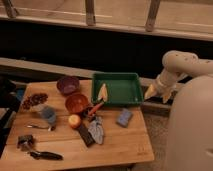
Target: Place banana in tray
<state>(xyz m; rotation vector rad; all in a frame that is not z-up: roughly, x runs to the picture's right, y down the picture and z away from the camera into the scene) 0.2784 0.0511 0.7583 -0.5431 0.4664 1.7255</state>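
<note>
The banana is a small pale yellow tapered piece lying at the left edge of the dark green tray. The tray sits at the back right of the wooden table. My gripper hangs off the white arm to the right of the tray, beyond the table's right edge, with pale fingertips pointing down. It holds nothing that I can see.
A purple bowl, an orange-brown bowl, a round yellow-orange fruit, an orange-handled utensil, a blue sponge, a blue cup and dark tools lie on the table. A railing runs behind.
</note>
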